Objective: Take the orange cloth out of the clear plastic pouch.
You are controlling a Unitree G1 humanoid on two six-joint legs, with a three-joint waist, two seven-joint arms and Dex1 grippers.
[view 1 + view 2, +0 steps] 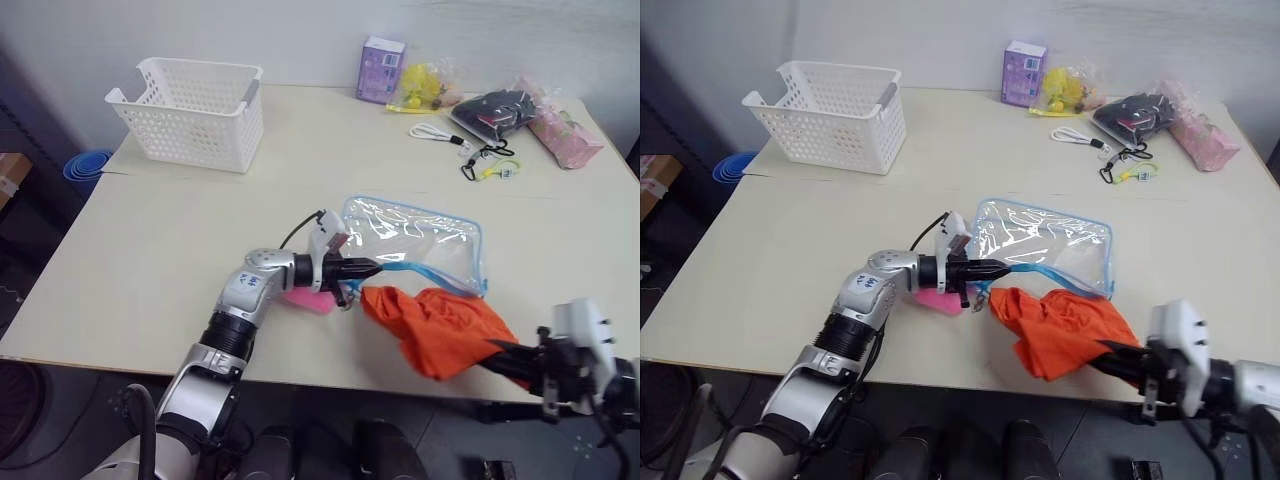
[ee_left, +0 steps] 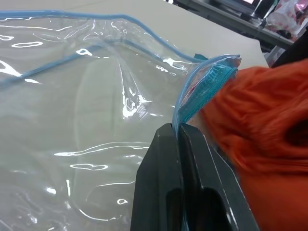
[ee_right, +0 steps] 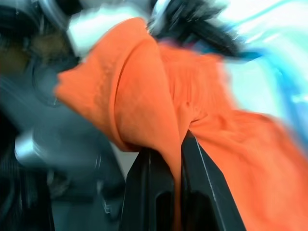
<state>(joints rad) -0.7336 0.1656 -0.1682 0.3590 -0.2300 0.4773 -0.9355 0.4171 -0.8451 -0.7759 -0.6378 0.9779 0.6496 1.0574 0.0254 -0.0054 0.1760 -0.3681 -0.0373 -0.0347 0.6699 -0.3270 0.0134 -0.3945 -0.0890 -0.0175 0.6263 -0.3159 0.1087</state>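
The clear plastic pouch (image 1: 415,238) lies flat on the table, empty, with its light blue zipper edge facing the front. My left gripper (image 1: 372,267) is shut on that blue edge at the pouch's mouth (image 2: 204,89). A pink plush charm (image 1: 305,298) rests under the left wrist. The orange cloth (image 1: 440,325) hangs crumpled outside the pouch, over the table's front edge, one corner near the left fingertips. My right gripper (image 3: 178,139) is shut on a fold of the cloth (image 3: 144,86), its tips buried in fabric at the cloth's lower right (image 1: 1108,350).
A white lattice basket (image 1: 190,110) stands at the back left. Along the back right are a purple box (image 1: 381,68), a bag of yellow items (image 1: 425,85), a black bag (image 1: 495,112), a pink bag (image 1: 565,135) and loose cords (image 1: 440,133).
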